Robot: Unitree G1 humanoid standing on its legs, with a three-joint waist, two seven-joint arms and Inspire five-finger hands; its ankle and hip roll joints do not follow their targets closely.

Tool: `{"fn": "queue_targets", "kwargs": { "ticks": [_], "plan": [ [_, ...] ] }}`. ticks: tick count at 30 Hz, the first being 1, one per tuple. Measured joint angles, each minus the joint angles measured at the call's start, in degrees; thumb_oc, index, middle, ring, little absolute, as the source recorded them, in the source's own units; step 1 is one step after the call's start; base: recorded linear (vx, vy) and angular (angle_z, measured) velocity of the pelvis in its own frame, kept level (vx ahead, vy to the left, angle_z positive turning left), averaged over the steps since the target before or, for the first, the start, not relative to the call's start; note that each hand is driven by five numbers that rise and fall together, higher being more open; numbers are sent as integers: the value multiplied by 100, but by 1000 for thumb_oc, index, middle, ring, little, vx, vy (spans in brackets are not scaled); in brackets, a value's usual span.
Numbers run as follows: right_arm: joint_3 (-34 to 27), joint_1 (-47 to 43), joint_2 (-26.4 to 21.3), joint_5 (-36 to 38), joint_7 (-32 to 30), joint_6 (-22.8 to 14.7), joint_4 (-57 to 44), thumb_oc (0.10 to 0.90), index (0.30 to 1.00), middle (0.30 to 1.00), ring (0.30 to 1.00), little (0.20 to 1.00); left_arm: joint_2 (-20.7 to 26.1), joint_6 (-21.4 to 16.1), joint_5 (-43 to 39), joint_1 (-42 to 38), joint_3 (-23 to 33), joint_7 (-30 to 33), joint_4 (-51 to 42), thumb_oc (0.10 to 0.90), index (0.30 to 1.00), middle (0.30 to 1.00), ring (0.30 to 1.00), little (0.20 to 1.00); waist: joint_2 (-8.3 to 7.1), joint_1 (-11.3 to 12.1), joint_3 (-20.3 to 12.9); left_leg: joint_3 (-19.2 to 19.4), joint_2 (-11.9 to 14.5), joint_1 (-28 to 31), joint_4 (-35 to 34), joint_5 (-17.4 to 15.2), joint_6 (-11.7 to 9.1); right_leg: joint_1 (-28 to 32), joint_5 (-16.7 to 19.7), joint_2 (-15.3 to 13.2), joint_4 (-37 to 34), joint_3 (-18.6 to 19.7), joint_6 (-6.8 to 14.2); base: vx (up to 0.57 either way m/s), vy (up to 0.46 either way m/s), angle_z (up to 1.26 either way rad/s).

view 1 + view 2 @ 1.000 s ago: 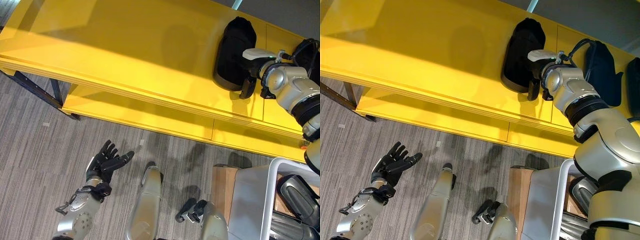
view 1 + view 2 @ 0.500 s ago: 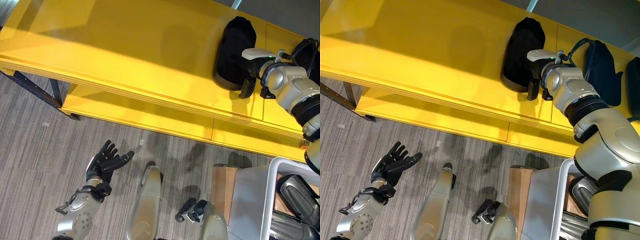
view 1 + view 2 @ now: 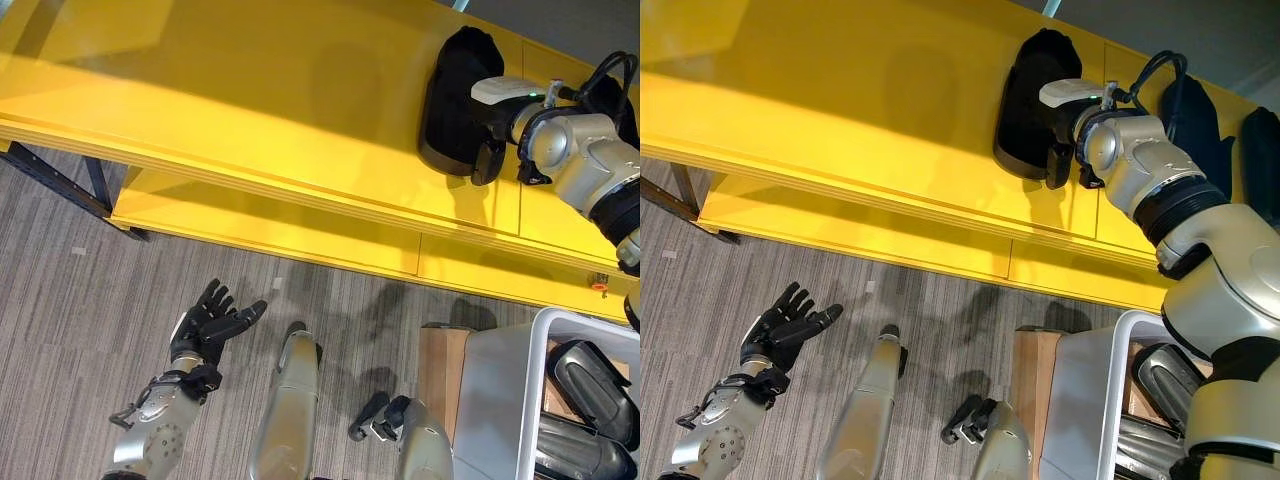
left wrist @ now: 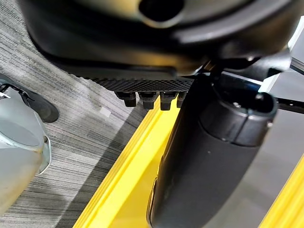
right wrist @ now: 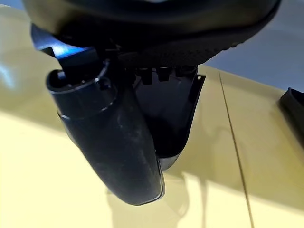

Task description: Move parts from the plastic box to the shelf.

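Little has changed among the things since a second ago: the whole view has slid a bit, so the camera moved, while the right hand [image 3: 487,160] stays at the black part [image 3: 455,100] on the yellow shelf [image 3: 250,110], upper right of the frame. The part lies flat on the shelf top, long axis running from the shelf's near edge toward its back. The hand sits at its near right end; in the right wrist view the thumb [image 5: 111,137] lies along the part and the fingers [image 5: 161,73] are tucked behind it, but the hand is open and does not grip it. The left hand [image 3: 208,325] hangs relaxed with fingers spread, lower left over the floor. More parts wait in the box [image 3: 500,400], lower right, nearer the right arm.
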Motion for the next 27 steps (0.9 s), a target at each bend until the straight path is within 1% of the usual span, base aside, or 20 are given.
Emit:
{"fn": "queue_targets", "kwargs": {
  "ticks": [8,10,13,14,15,16,18,19,20,21,23,24,25,26,27],
  "plan": [
    [126,-116,-155,40,11,0,-6,900,1000,1000,1000,1000,0,0,1,3,1,2,1,900,1000,1000,1000,1000,-16,-19,-1,23,54,9,4,9,7,-13,53,47,-31,44,-21,-2,0,-3],
    [126,-154,-167,41,12,0,-20,900,1000,1000,1000,1000,1,0,1,-3,18,2,0,900,1000,1000,1000,1000,-67,-28,-4,32,79,37,-9,12,1,-4,62,67,-46,62,-26,-12,1,-6],
    [126,-170,-347,41,48,-2,-266,900,1000,1000,1000,1000,0,0,1,-12,94,3,1,900,1000,1000,1000,1000,-177,-39,-13,32,85,61,-25,14,-3,8,64,77,-57,73,-24,0,0,0],
    [126,-204,-366,41,55,0,-283,900,1000,1000,1000,1000,0,0,1,-20,119,3,1,900,1000,1000,1000,1000,-190,-49,-17,32,85,68,-26,14,-2,19,74,81,-68,74,-15,0,0,0],
    [126,-232,-412,100,60,2,-451,900,1000,1000,1000,1000,0,-1,1,-29,159,10,-4,900,1000,1000,1000,1000,-200,-111,-19,18,91,97,-61,23,-1,75,101,104,-149,40,-40,0,0,0],
    [126,-242,-680,234,61,-32,-925,900,1000,1000,1000,1000,-1,0,2,-19,166,12,-9,900,1000,1000,1000,1000,-213,-163,-20,37,115,163,-106,27,12,164,179,155,-291,33,-20,-4,24,-11],
    [126,-266,-921,276,61,-48,-1378,900,1000,1000,1000,1000,-1,0,2,-24,217,13,-9,900,1000,1000,1000,1000,-281,-186,-41,115,169,310,-171,3,38,290,264,214,-467,87,4,7,17,-17],
    [119,-269,-1178,443,59,-32,-1781,900,1000,1000,1000,1000,-2,0,2,-55,252,11,-10,900,1000,1000,1000,1000,-312,-214,-56,132,171,366,-188,-9,55,362,276,215,-514,82,15,23,10,-8],
    [119,-269,-1233,505,59,-49,-2017,900,1000,1000,1000,1000,1,0,3,-28,395,12,-9,900,1000,1000,1000,1000,-393,-282,-111,148,172,417,-250,-1,46,398,296,224,-582,91,30,39,11,-4],
    [119,-265,-1248,591,59,-80,-2118,900,1000,1000,1000,1000,2,-1,2,-2,491,15,-9,900,1000,1000,1000,1000,-434,-328,-139,156,187,470,-274,-7,48,454,307,240,-634,86,32,58,10,-4],
    [-62,160,-1391,949,71,-83,-2631,900,1000,1000,1000,1000,-13,2,1,35,610,20,-22,900,1000,1000,1000,1000,-466,-343,-161,175,218,723,-435,-2,44,705,414,324,-916,67,45,23,16,-7],
    [-286,521,-1393,1214,90,-140,-2754,900,1000,1000,1000,1000,-11,1,2,88,648,26,-22,900,1000,1000,1000,1000,-477,-330,-169,214,222,881,-519,-4,50,847,461,341,-1053,81,72,-13,30,-9],
    [-582,845,-1569,1402,98,-123,-3008,900,1000,1000,1000,1000,-8,1,1,100,667,29,-60,900,1000,1000,1000,1000,-480,-328,-173,266,237,955,-660,89,33,946,551,365,-1228,56,63,-8,27,-9],
    [-695,1042,-1742,1525,106,-149,-3243,900,1000,1000,1000,1000,-28,3,1,141,694,29,-68,900,1000,1000,1000,1000,-483,-347,-175,280,215,1066,-866,181,23,1038,668,393,-1463,38,72,43,17,-5],
    [-829,1211,-1761,1600,111,-153,-3331,900,1000,1000,1000,1000,-59,2,1,182,727,30,-67,900,1000,1000,1000,1000,-483,-390,-175,308,203,1135,-928,195,36,1110,706,387,-1542,39,101,49,7,-3]
  ]
}}
